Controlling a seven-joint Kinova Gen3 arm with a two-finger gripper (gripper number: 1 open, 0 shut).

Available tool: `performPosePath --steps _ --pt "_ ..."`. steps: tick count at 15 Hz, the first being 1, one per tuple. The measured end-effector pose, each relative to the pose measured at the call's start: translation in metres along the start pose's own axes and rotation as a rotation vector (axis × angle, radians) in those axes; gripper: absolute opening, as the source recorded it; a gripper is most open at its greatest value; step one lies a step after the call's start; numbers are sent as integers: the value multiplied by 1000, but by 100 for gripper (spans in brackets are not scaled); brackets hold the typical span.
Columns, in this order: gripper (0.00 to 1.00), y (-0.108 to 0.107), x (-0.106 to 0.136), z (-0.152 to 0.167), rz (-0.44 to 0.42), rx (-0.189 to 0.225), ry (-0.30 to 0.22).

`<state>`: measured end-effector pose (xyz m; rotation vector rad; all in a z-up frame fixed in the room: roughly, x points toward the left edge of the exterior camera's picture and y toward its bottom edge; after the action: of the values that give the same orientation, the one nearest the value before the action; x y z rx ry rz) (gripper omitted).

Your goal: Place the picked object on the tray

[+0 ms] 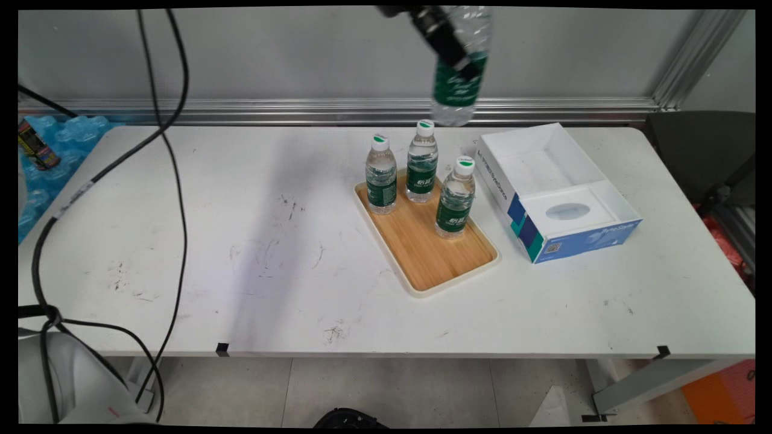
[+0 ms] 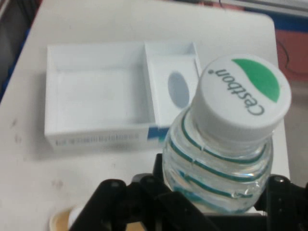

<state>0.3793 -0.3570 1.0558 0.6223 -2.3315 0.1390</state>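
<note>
My gripper (image 1: 461,63) is raised high at the top of the main view and shut on a clear water bottle (image 1: 458,84) with a green label. The bottle hangs well above the table's far side, over the gap between the tray and the box. In the hand view the bottle's white and green cap (image 2: 245,94) fills the right side, with my gripper (image 2: 216,204) closed round its ribbed body (image 2: 219,163). Three like bottles stand on a wooden tray (image 1: 443,259): left (image 1: 381,178), middle (image 1: 421,164), right (image 1: 455,202).
An open white and blue box (image 1: 558,187) lies right of the tray, also shown from above as the box (image 2: 101,101) in the hand view. Black cables (image 1: 175,181) hang over the table's left part. Blue packs (image 1: 54,150) sit beyond the left edge.
</note>
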Motion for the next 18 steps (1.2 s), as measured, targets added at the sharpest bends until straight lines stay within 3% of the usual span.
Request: performPosePath --steps 8,18 --pt "0 -4 -51 -10 73 -31 -103" --pt "0 1 -113 61 126 -76 -146"
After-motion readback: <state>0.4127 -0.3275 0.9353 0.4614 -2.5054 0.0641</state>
